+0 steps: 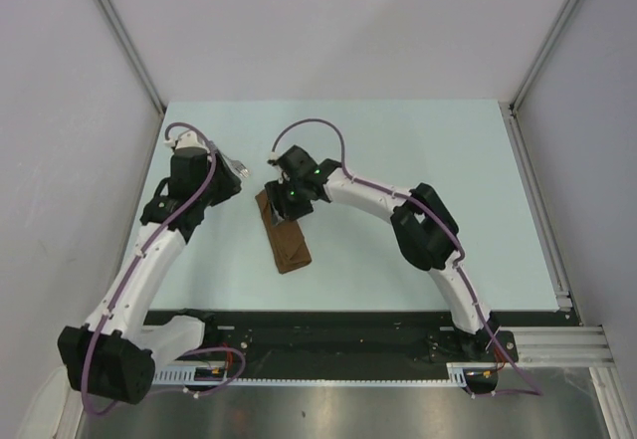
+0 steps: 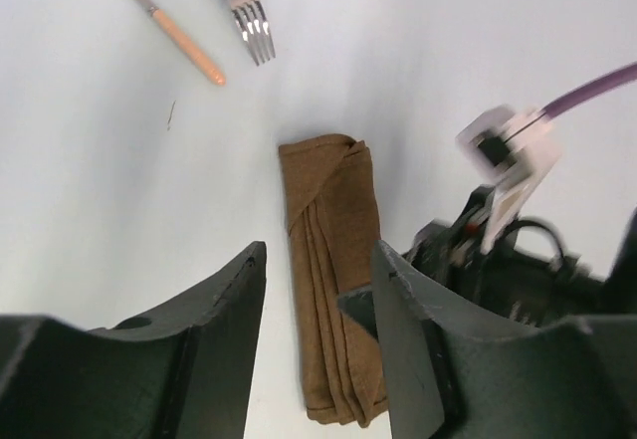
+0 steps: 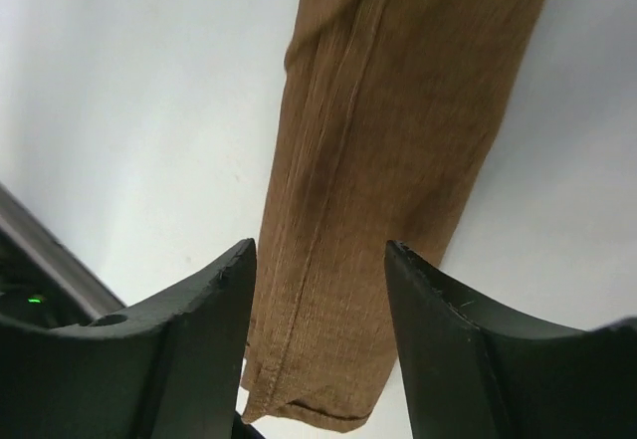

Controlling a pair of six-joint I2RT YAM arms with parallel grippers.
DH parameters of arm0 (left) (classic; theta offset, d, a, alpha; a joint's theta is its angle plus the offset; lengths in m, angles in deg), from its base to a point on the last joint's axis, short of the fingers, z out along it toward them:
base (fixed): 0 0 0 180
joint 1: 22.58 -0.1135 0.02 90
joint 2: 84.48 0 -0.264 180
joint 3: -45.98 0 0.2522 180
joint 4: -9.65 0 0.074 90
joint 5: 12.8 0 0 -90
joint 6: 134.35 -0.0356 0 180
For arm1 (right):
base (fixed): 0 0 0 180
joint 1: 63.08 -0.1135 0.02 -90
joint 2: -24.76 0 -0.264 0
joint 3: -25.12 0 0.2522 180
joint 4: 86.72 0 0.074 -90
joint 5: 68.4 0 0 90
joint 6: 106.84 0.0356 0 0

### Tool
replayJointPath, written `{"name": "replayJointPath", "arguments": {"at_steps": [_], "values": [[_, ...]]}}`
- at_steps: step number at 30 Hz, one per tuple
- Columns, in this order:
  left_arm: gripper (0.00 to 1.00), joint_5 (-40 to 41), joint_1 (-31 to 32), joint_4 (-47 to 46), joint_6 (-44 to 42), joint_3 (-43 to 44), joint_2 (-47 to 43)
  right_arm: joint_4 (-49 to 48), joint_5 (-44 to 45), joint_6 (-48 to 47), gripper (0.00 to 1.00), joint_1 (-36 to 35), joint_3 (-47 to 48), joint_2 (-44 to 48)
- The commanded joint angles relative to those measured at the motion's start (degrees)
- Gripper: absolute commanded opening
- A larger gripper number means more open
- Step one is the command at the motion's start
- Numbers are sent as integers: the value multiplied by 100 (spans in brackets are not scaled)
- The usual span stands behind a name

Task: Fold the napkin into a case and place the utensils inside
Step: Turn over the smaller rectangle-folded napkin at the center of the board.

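Observation:
The napkin lies folded into a narrow brown case (image 1: 286,238) (image 2: 331,260) (image 3: 398,150) flat on the table. In the left wrist view, the silver fork (image 2: 249,23) and the spoon with its orange-tan handle (image 2: 184,46) lie side by side beyond the strip's far end. The fork's tines (image 1: 240,168) show from above, just past my left gripper (image 1: 225,184) (image 2: 318,265). That gripper hangs open to the left of the strip, holding nothing. My right gripper (image 1: 283,200) (image 3: 318,260) is open too, its fingers straddling the strip's far end from above.
The pale table (image 1: 418,160) is walled by white panels at the left, back and right. A metal rail (image 1: 542,210) runs along its right edge. The right arm's wrist with its purple cable (image 2: 518,150) is close beside my left gripper.

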Motion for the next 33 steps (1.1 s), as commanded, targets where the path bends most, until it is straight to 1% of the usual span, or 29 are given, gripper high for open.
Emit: {"name": "replayJointPath", "arguments": {"at_steps": [1, 6, 11, 16, 24, 29, 33], "values": [[52, 337, -35, 251, 356, -75, -453, 1114, 1404, -551, 60, -564, 280, 315], [53, 83, -44, 251, 286, -49, -594, 1494, 2326, -437, 61, -942, 701, -97], [52, -120, -44, 172, 277, -163, -682, 1740, 2828, -384, 61, -1206, 1018, -388], [52, -190, -44, 128, 268, -207, -709, 1986, 3198, -446, 61, -1277, 1457, -826], [52, -279, -44, 128, 277, -189, -700, 2153, 3216, -490, 60, -1505, 2046, -1197], [52, -340, -35, 102, 294, -251, -709, 2101, 3006, -323, 59, -1567, 1933, -1223], [52, -358, -44, 75, 303, -268, -735, 1864, 2768, -209, 60, -1602, 1669, -1013]]}}
